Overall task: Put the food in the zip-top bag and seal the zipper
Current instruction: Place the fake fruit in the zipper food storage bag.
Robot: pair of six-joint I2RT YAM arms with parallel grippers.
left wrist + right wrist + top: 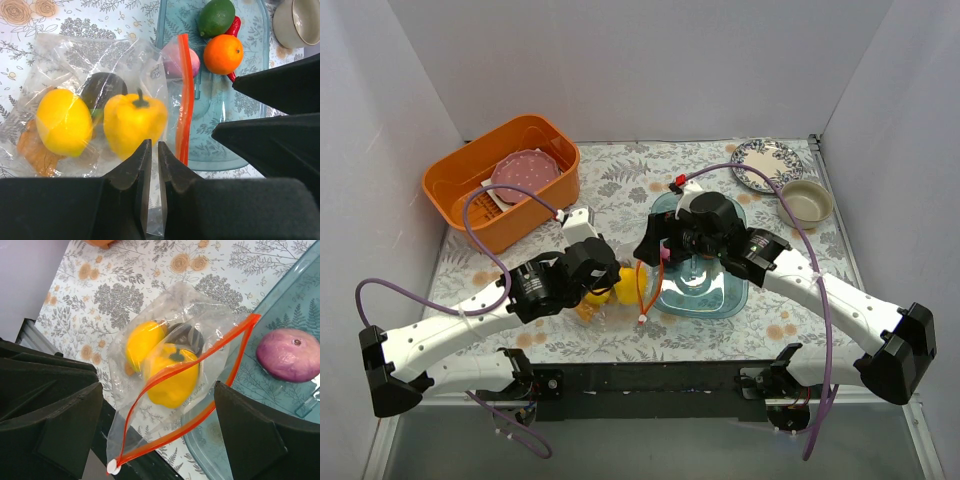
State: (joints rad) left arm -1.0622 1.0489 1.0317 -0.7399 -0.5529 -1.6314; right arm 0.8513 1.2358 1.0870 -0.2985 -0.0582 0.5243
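The zip-top bag [60, 55] lies left of the clear blue tray [220, 145], its mouth gaping toward the tray. Inside it are a yellow pepper [132, 122], a lemon [62, 122] and a dark round piece [102, 87]. The orange-red zipper [175, 370] stands apart in a long loop. My left gripper [154, 147] is nearly shut above the bag, holding nothing. My right gripper [159, 390] hangs open above the mouth, holding nothing. On the tray lie a purple onion [289, 355], a lime [216, 17], an orange [223, 53] and a red chili [234, 25].
An orange basket [445, 195] holding a pink plate [525, 175] stands at the back left. A patterned plate [765, 163] and a beige bowl [807, 200] sit at the back right. White walls close in the floral tablecloth on three sides.
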